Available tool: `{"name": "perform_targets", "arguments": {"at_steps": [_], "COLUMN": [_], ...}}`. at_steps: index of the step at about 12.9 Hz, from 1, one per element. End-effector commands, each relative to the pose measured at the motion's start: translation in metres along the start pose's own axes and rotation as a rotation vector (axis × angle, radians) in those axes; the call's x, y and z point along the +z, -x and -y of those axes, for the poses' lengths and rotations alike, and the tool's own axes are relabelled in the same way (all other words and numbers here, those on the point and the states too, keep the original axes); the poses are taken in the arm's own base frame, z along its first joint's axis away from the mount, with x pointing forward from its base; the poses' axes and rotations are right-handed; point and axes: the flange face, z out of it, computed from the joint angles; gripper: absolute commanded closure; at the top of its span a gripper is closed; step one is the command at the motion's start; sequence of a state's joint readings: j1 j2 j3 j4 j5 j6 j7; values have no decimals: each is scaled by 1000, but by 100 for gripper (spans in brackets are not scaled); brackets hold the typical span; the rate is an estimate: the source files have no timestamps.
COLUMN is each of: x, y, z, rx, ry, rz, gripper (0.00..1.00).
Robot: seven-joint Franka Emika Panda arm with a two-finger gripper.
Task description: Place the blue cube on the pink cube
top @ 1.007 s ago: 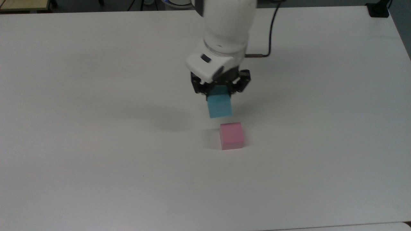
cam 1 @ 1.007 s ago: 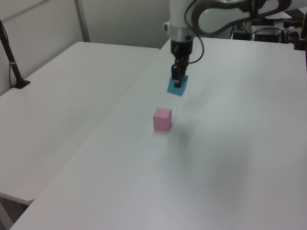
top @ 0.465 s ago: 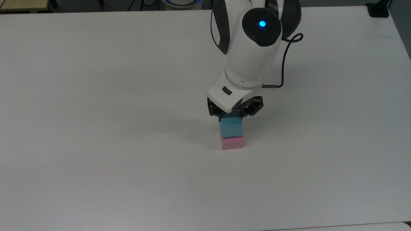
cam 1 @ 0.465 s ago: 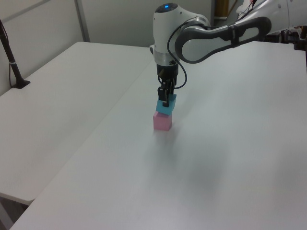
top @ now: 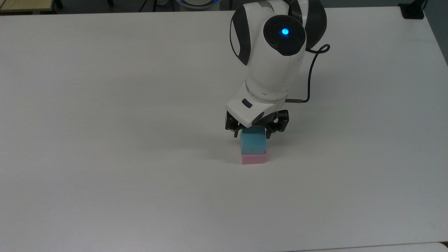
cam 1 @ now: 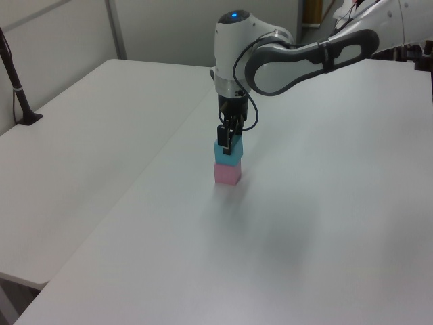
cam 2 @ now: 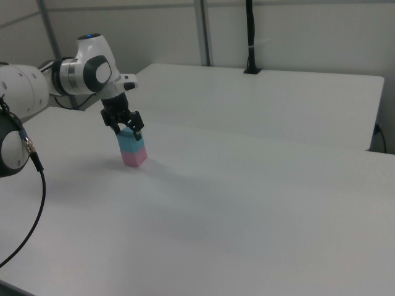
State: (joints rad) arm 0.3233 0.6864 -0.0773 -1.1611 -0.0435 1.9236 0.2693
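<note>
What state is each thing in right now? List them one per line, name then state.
blue cube: stacked squarely on the pink cube, upright, between the spread jaws.
pink cube: resting flat on the table, carrying the blue cube.
gripper: open, jaws apart on either side of the blue cube's top.
table: white, bearing the two-cube stack.

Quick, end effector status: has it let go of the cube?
End effector: open, fingers straddling the blue cube, which sits on the pink cube.

Lab: bare white tables (cam 1: 101, 115), partition walls (cam 2: 296, 31).
</note>
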Motion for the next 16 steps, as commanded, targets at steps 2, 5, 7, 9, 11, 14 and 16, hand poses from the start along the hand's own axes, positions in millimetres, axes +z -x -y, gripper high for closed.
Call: {"name": "perform_targets", "arguments": {"at_steps": [2,5,7,9,11,14,16], "x": [-20,-95,-141,-166,-183,-185,-186], "y": [-2,28,74,112,135,141,139], "z": [-1,-40,-83,-118,-162,-193,-202], "rx": [29,58,95,133,131,109,119], "ry": [4,-8,-8,-7,-2,-9,-8], "rz": [-42,-67,4,42,84,120,109], "gripper": [0,0,0,0,0,0,0]}}
